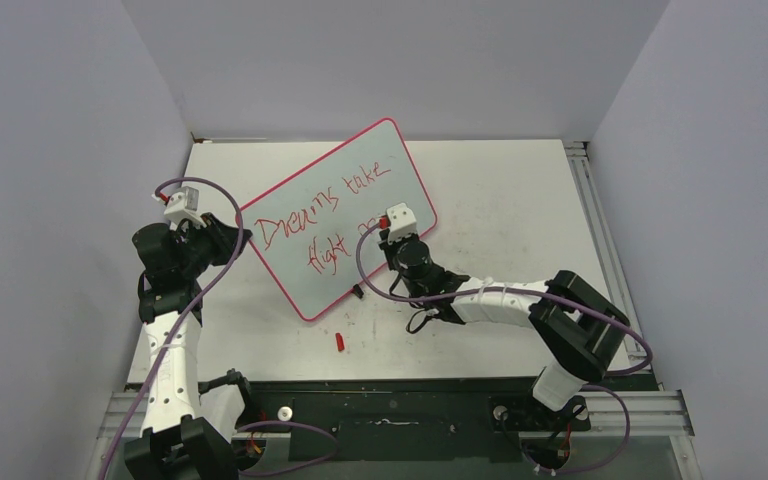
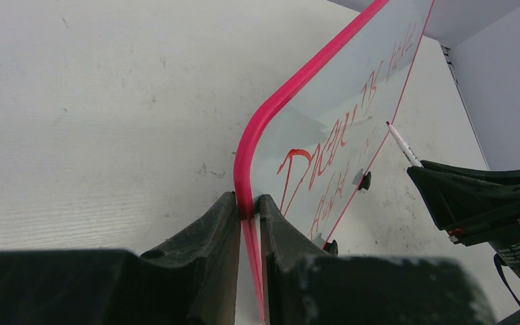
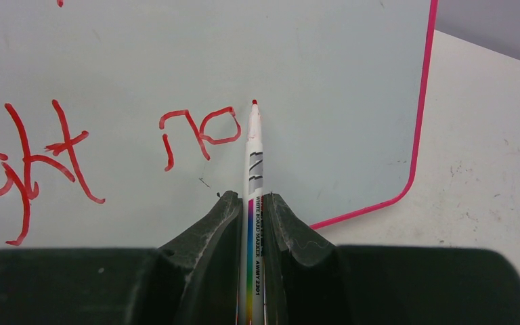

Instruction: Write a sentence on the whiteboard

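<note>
The whiteboard (image 1: 335,215) leans tilted on the table, red-pink rim, with red writing "Dreams take" above "flight no". My left gripper (image 1: 228,236) is shut on the board's left edge; in the left wrist view (image 2: 248,206) the pink rim (image 2: 271,108) runs between the jaws. My right gripper (image 1: 390,238) is shut on a white marker (image 3: 253,162) with a red tip. The tip sits on or just off the board (image 3: 325,81), right of the "o". The marker also shows in the left wrist view (image 2: 403,143).
A small red cap (image 1: 340,341) lies on the white table (image 1: 510,200) in front of the board. Two black clip feet (image 2: 363,180) show on the board's lower edge. Grey walls enclose the table on three sides.
</note>
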`<state>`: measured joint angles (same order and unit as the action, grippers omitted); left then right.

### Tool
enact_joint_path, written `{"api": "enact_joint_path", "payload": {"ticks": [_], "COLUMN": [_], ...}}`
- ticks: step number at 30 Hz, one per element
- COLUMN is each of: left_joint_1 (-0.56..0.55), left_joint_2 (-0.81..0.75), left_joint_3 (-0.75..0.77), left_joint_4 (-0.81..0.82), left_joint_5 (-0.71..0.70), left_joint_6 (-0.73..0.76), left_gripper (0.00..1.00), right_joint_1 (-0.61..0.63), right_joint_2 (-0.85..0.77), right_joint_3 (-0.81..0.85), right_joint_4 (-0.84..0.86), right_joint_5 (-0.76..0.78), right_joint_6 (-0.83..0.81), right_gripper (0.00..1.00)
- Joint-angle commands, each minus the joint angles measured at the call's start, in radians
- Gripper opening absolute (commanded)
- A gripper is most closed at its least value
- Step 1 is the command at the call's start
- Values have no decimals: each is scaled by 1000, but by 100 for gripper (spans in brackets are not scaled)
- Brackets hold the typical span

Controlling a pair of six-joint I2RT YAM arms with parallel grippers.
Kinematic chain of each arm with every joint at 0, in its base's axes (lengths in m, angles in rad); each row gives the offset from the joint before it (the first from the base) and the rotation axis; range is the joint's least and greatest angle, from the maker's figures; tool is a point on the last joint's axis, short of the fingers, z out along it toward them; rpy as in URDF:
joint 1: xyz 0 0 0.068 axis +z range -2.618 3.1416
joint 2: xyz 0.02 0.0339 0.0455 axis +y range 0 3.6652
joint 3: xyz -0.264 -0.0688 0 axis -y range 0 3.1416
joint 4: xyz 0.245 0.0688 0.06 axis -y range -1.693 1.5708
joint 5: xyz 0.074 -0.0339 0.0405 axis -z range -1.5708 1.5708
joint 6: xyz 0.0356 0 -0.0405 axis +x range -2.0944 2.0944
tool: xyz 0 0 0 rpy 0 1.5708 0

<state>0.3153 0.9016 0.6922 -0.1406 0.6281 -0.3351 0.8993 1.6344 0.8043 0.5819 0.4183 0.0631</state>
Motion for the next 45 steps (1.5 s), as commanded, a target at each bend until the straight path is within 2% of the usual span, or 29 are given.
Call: {"api": "enact_joint_path", "payload": {"ticks": [1,19,37,45], "left_joint_1": [-19,-19,-18,-18], "left_joint_2": [0,0,-6,-6], "left_joint_3": [13,13,10,10], "left_joint_4": [-12,-12,-8,-8], "left_joint_5": [24,25,31,31], "left_joint_6": [10,10,7,7], "left_gripper": [13,13,13,13], "right_joint_1": [-12,-26,-28,-29], "right_joint_2": [14,47,5,10], "right_joint_3": [40,63,-59,-22], "right_joint_4": [41,17,2,3], "right_joint_5": [-14,-47,-46,-32], "right_joint_6": [-6,-1,66,45], "right_gripper": [5,5,5,5]}}
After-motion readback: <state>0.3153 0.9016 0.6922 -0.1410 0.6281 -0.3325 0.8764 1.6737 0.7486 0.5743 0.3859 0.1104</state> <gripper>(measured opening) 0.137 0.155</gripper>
